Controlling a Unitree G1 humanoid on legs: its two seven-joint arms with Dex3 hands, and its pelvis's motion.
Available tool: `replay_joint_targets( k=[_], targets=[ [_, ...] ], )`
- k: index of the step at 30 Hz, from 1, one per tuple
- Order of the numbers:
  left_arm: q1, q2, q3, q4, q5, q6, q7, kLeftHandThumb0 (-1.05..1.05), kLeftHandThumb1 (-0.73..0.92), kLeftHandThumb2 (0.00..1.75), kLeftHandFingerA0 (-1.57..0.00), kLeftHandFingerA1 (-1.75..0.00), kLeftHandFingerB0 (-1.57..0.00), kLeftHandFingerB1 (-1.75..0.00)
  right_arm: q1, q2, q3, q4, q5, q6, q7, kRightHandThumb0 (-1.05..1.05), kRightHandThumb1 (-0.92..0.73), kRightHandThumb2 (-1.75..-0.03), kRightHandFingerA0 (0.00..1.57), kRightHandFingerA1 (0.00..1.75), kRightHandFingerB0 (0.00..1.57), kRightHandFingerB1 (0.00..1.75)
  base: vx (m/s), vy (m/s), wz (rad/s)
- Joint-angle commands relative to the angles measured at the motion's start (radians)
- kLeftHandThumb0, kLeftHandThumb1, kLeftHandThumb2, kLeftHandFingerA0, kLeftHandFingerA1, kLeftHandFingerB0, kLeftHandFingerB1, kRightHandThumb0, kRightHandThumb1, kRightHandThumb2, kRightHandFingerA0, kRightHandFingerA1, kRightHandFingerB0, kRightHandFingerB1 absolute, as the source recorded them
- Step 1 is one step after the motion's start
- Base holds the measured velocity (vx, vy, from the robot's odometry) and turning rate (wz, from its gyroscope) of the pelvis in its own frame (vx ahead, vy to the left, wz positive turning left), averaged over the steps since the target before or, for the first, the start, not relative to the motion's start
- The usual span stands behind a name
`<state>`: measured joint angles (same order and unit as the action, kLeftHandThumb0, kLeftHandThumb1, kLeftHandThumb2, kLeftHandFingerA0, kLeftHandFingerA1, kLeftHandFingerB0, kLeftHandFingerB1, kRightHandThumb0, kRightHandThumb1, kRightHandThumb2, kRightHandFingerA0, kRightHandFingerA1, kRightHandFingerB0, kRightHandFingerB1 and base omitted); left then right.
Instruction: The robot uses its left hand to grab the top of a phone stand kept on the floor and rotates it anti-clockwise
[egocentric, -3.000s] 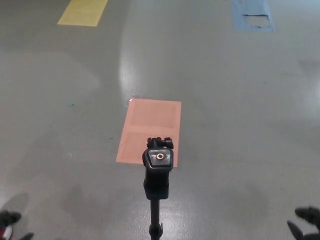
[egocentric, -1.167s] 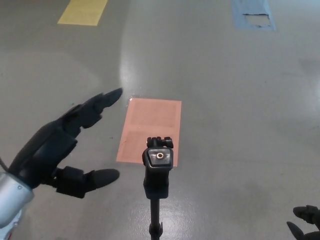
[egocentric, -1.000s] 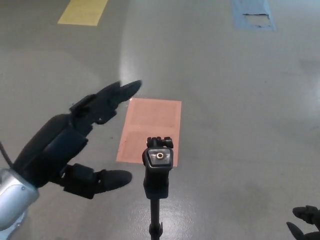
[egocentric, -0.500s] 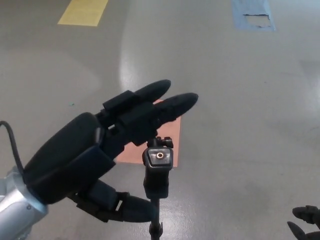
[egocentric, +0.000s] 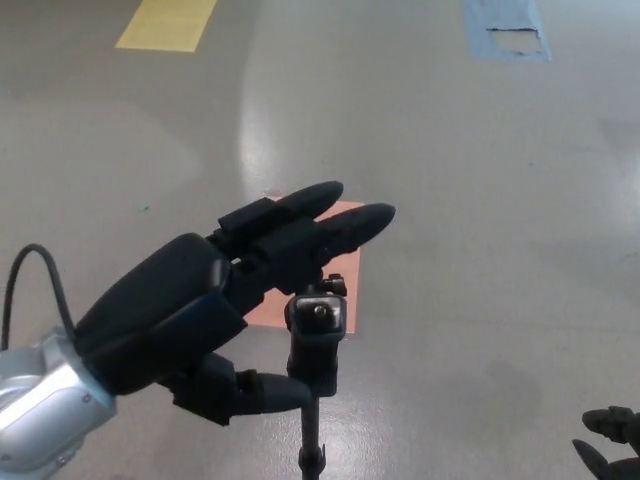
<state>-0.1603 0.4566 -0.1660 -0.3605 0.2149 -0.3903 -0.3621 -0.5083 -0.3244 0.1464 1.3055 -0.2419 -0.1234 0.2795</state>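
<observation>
The black phone stand (egocentric: 316, 345) rises on its thin pole from the bottom of the head view, its square top with a brass screw facing up. My left hand (egocentric: 215, 310) is open around the top: two fingers (egocentric: 330, 225) reach over and behind it, and the thumb (egocentric: 262, 392) lies low at its left side. I cannot tell whether they touch it. Only the fingertips of my right hand (egocentric: 610, 440) show at the bottom right corner.
A salmon rectangle (egocentric: 335, 275) is marked on the grey floor just behind the stand, partly hidden by my hand. A yellow patch (egocentric: 165, 22) lies far left and a worn blue patch (egocentric: 505, 28) far right.
My left hand came in from the lower left and swept right to the stand's top; in the last half second it closed in slightly around it. The stand has not turned.
</observation>
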Motion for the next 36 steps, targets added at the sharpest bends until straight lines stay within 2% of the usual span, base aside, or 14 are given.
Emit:
replay_joint_targets(
  k=[1, 2, 6, 9, 10, 11, 26, 27, 30, 31, 36],
  targets=[
    [-0.038, -0.026, -0.041, 0.050, 0.110, -0.034, 0.030, -0.15, 0.52, 0.56, 0.00, -0.02, 0.00, -0.07, -0.012, -0.020, -0.002, 0.007, -0.010, 0.012, 0.006, -0.84, -0.69, -1.02, 0.07, 0.39, 0.06, 0.16, 0.00, 0.000, 0.00],
    [-0.043, -0.032, -0.049, 0.057, 0.117, -0.035, 0.032, -0.15, 0.49, 0.61, 0.00, -0.02, 0.00, -0.06, -0.013, -0.019, -0.005, 0.007, -0.008, 0.014, 0.008, -0.84, -0.69, -1.02, 0.07, 0.38, 0.06, 0.16, 0.00, 0.000, 0.00],
    [-0.060, -0.064, -0.093, 0.088, 0.141, -0.027, 0.032, -0.18, 0.51, 0.63, 0.00, -0.02, 0.00, -0.08, -0.013, -0.020, -0.004, 0.006, -0.012, 0.015, 0.009, -0.83, -0.69, -1.02, 0.07, 0.40, 0.06, 0.16, 0.00, 0.000, 0.00],
    [-0.067, -0.077, -0.109, 0.103, 0.155, -0.026, 0.034, -0.21, 0.53, 0.57, 0.00, -0.04, 0.00, -0.09, -0.016, -0.019, 0.000, 0.006, -0.017, 0.012, 0.008, -0.82, -0.69, -1.03, 0.07, 0.42, 0.05, 0.17, 0.00, 0.000, 0.00],
    [-0.072, -0.085, -0.117, 0.118, 0.160, -0.037, 0.040, -0.25, 0.43, 0.69, 0.00, 0.00, 0.00, -0.14, -0.017, -0.019, -0.003, 0.006, -0.014, 0.012, 0.010, -0.82, -0.68, -1.02, 0.07, 0.41, 0.05, 0.17, 0.00, 0.000, 0.00],
    [-0.079, -0.096, -0.129, 0.138, 0.168, -0.050, 0.051, -0.27, 0.45, 0.70, 0.00, -0.02, 0.00, -0.15, -0.017, -0.020, -0.009, 0.006, -0.009, 0.013, 0.013, -0.84, -0.69, -1.02, 0.07, 0.39, 0.06, 0.15, 0.00, 0.000, 0.00],
    [-0.086, -0.145, -0.160, 0.190, 0.200, -0.088, 0.094, -0.26, 0.42, 0.70, 0.00, -0.14, 0.00, -0.22, -0.026, -0.026, -0.005, 0.005, -0.017, 0.019, 0.032, -0.85, -0.70, -1.03, 0.07, 0.37, 0.06, 0.15, 0.00, 0.000, 0.00],
    [-0.087, -0.146, -0.158, 0.191, 0.196, -0.087, 0.094, -0.25, 0.50, 0.55, 0.00, -0.20, 0.00, -0.23, -0.026, -0.025, -0.005, 0.005, -0.017, 0.019, 0.031, -0.85, -0.69, -1.03, 0.07, 0.38, 0.06, 0.15, 0.00, 0.000, 0.00],
    [-0.090, -0.148, -0.155, 0.194, 0.194, -0.088, 0.096, -0.26, 0.51, 0.55, 0.00, -0.20, 0.00, -0.24, -0.025, -0.025, -0.007, 0.005, -0.016, 0.020, 0.031, -0.85, -0.69, -1.03, 0.07, 0.38, 0.06, 0.15, 0.00, 0.000, 0.00],
    [-0.092, -0.147, -0.148, 0.192, 0.191, -0.089, 0.100, -0.29, 0.43, 0.72, 0.00, -0.18, 0.00, -0.25, -0.026, -0.024, -0.009, 0.006, -0.014, 0.022, 0.030, -0.84, -0.69, -1.02, 0.07, 0.40, 0.06, 0.16, 0.00, 0.000, 0.00],
    [-0.096, -0.145, -0.130, 0.191, 0.182, -0.094, 0.109, -0.30, 0.46, 0.67, -0.06, -0.17, -0.04, -0.25, -0.026, -0.022, -0.011, 0.007, -0.014, 0.025, 0.028, -0.84, -0.68, -1.02, 0.07, 0.41, 0.06, 0.17, 0.00, 0.000, 0.00]
  ],
)
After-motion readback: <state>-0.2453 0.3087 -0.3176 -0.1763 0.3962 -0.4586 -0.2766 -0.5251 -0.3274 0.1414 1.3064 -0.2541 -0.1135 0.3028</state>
